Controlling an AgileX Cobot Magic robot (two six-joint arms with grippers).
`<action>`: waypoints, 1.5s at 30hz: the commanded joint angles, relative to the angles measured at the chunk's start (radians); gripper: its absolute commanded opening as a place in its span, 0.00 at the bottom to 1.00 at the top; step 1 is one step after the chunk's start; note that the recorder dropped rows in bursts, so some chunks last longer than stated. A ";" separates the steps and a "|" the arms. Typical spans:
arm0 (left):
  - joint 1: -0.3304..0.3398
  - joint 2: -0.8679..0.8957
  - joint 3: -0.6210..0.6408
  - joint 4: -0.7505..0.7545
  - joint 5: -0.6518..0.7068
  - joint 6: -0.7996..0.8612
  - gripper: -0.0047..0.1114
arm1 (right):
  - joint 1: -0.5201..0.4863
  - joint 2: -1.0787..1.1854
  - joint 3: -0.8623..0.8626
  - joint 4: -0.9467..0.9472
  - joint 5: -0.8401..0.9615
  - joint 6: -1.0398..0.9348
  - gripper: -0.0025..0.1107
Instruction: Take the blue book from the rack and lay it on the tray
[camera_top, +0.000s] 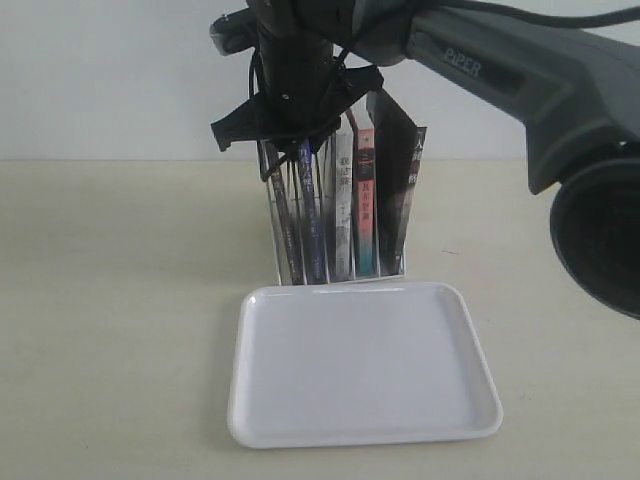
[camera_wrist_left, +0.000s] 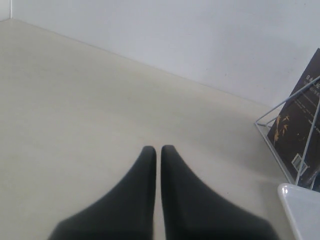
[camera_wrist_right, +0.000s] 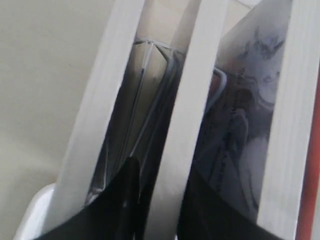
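Observation:
The rack (camera_top: 390, 276) stands behind the white tray (camera_top: 360, 365) and holds several upright books. The blue book (camera_top: 312, 220) sits in a slot on its left side, still down in the rack. My right gripper (camera_top: 303, 150) comes down from above with one finger on each side of the blue book's top. In the right wrist view the right gripper (camera_wrist_right: 162, 170) is closed against the book's white page edge (camera_wrist_right: 175, 150). My left gripper (camera_wrist_left: 158, 147) is shut and empty above bare table, with the rack's wire (camera_wrist_left: 280, 107) and a corner of the tray (camera_wrist_left: 300, 205) beside it.
A dark book (camera_top: 285, 220) stands left of the blue one. To its right are a pale-spined book (camera_top: 343, 210), a red-spined book (camera_top: 365, 200) and a black book (camera_top: 402, 190) leaning outward. The right arm (camera_top: 520, 80) crosses overhead. A wall runs behind the table.

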 joint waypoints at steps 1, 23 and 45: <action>0.002 -0.003 0.003 0.000 -0.013 0.004 0.08 | -0.002 -0.013 -0.002 -0.035 0.000 0.007 0.02; 0.002 -0.003 0.003 0.000 -0.013 0.004 0.08 | -0.002 -0.158 -0.002 -0.113 0.000 0.005 0.02; 0.002 -0.003 0.003 0.000 -0.013 0.004 0.08 | -0.002 -0.297 -0.002 -0.103 0.000 0.005 0.02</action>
